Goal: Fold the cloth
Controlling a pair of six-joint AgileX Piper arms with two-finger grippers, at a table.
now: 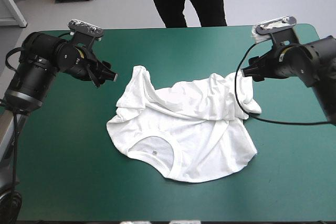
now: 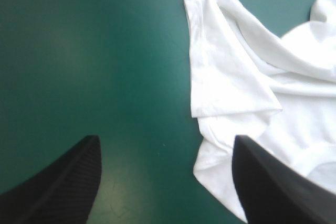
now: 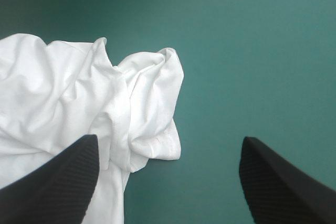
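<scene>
While up at upper left and upper right, gaping wide, holding nothing: left gripper [image 1: 107,77], right gripper [image 1: 251,73]. Rumpled T-shirt [image 1: 184,124] mid-frame.

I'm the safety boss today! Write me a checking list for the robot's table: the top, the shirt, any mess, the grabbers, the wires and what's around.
Surface: teal-green cover, smooth where it shows.
Job's things: white T-shirt in the middle of the table, rumpled and not yet folded. Its collar is toward the near edge and its far part is bunched up.
Clutter: nothing seen.
Grippers: left gripper open, holding nothing, in the air, left of the shirt. Right gripper open, holding nothing, beside the bunched cloth on the shirt's right side.
Cables: nothing seen beyond the robot's own.
Surroundings: a person stands at the table's far edge.
</scene>
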